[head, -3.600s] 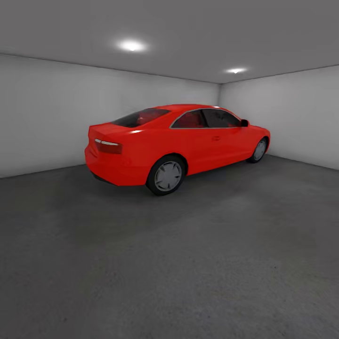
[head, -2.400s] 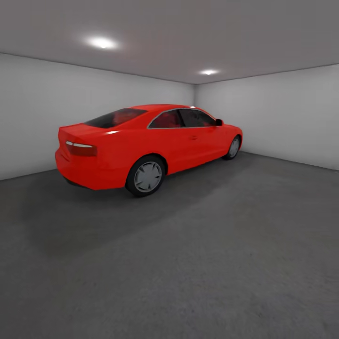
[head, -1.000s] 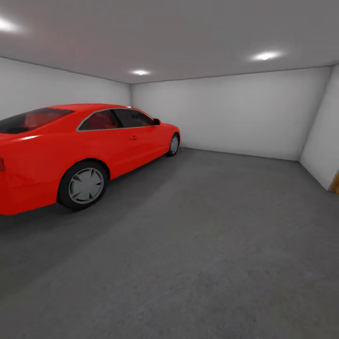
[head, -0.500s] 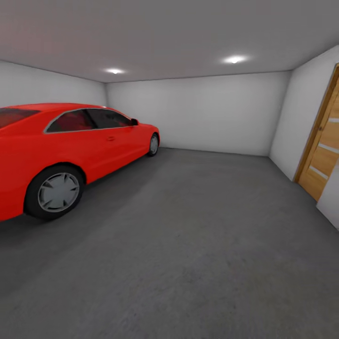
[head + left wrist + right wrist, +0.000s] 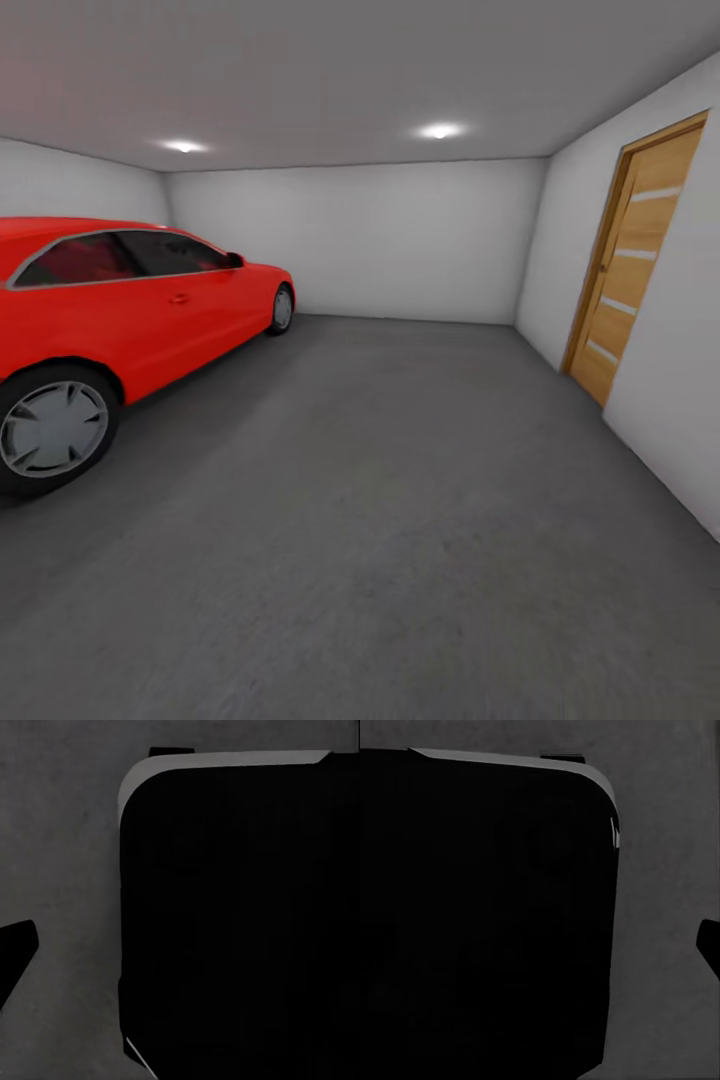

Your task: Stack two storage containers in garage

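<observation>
I am in the garage, on its dark grey concrete floor [image 5: 400,500]. The two storage containers are out of view, and so is the living room. In the left wrist view a large black rounded body part [image 5: 240,915] of mine hangs over the floor [image 5: 60,832], with a dark wedge [image 5: 15,960] at the picture's edge. The right wrist view has the same black bulk [image 5: 480,915] above the concrete [image 5: 667,870] and a small dark tip [image 5: 709,945] at the edge. Nothing orange-red is near either wrist camera.
A red coupe car [image 5: 120,310] stands along the left wall, its rear wheel [image 5: 52,428] closest to me. A wooden door [image 5: 630,260] is set in the white right wall. Open concrete stretches ahead to the white back wall [image 5: 350,250].
The camera has swung to the right: the car has slid to the picture's left edge and the wooden door has come into view on the right.
</observation>
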You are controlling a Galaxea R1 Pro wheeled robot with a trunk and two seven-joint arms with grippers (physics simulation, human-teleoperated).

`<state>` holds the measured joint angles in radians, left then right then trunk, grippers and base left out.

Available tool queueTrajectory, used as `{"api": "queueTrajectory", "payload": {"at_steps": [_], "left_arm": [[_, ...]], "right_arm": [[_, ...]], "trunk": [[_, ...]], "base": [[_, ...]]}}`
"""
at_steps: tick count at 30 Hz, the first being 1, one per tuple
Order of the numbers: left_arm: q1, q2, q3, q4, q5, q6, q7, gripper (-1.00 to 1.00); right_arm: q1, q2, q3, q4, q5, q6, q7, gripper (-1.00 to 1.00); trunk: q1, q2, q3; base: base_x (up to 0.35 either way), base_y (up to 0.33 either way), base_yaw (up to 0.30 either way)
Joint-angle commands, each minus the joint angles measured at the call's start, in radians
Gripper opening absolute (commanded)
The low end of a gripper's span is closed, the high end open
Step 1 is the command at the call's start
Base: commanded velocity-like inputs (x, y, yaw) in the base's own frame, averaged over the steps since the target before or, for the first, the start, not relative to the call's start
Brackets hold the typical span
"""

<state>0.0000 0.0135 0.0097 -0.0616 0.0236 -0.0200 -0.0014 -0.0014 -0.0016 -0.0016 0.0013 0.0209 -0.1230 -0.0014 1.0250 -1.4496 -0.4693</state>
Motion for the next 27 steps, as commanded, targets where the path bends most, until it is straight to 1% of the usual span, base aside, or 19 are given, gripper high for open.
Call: {"api": "queueTrajectory", "payload": {"at_steps": [1, 3, 11, 13, 17, 19, 21, 22, 23, 25, 27], "left_arm": [[0.000, -0.002, 0.001, 0.000, 0.002, -0.003, 0.000, 1.00], [0.000, -0.007, 0.001, 0.000, 0.002, -0.002, 0.000, 1.00], [0.000, -0.011, 0.001, 0.001, 0.007, 0.000, 0.002, 1.00], [0.000, -0.011, 0.000, 0.002, 0.008, 0.001, 0.006, 1.00], [0.000, -0.010, -0.001, 0.002, 0.018, 0.008, 0.010, 1.00], [0.000, -0.009, 0.000, 0.003, 0.046, 0.010, 0.010, 1.00], [0.000, -0.007, 0.000, 0.003, 0.087, 0.013, 0.010, 1.00], [0.000, -0.007, -0.001, 0.004, 0.098, 0.014, 0.010, 1.00], [0.000, -0.006, -0.001, 0.004, 0.125, 0.015, 0.011, 1.00], [0.000, -0.005, -0.002, 0.005, 0.145, 0.016, 0.011, 1.00], [0.000, -0.005, -0.002, 0.004, 0.152, 0.017, 0.011, 1.00]], "right_arm": [[0.000, 0.000, 0.000, 0.000, 0.002, -0.004, 0.000, 1.00], [0.000, -0.001, 0.000, 0.000, 0.002, -0.005, 0.000, 1.00], [0.000, -0.001, 0.002, 0.000, 0.005, -0.004, 0.000, 1.00], [0.000, -0.003, 0.005, 0.000, 0.006, -0.003, 0.000, 1.00], [0.000, -0.002, 0.009, 0.000, 0.009, -0.001, 0.000, 1.00], [0.000, -0.002, 0.010, 0.000, 0.017, 0.000, 0.001, 1.00], [0.000, -0.002, 0.010, 0.000, 0.034, 0.000, 0.000, 1.00], [0.000, -0.002, 0.010, 0.000, 0.039, 0.000, 0.000, 1.00], [0.000, 0.000, 0.010, 0.000, 0.051, 0.000, 0.000, 1.00], [0.000, -0.001, 0.009, 0.000, 0.059, 0.000, 0.000, 1.00], [0.000, -0.001, 0.009, 0.000, 0.063, 0.001, 0.000, 1.00]], "trunk": [[0.000, 0.000, -0.001], [0.000, 0.000, -0.001], [0.000, 0.000, -0.001], [0.000, 0.000, -0.001], [0.000, 0.000, -0.001], [0.000, 0.000, -0.001], [0.000, 0.000, -0.001], [0.000, 0.000, -0.001], [0.000, 0.000, -0.001], [0.000, 0.000, -0.001], [0.000, 0.000, -0.001]], "base": [[0.000, 0.000, -0.297], [0.000, 0.000, -0.297], [0.022, 0.000, -0.297], [0.209, 0.000, -0.250], [0.288, 0.000, -0.087], [0.316, 0.000, -0.019], [0.321, 0.000, -0.008], [0.323, 0.000, -0.005], [0.324, 0.000, -0.003], [0.325, 0.000, -0.002], [0.325, 0.000, -0.001]]}}
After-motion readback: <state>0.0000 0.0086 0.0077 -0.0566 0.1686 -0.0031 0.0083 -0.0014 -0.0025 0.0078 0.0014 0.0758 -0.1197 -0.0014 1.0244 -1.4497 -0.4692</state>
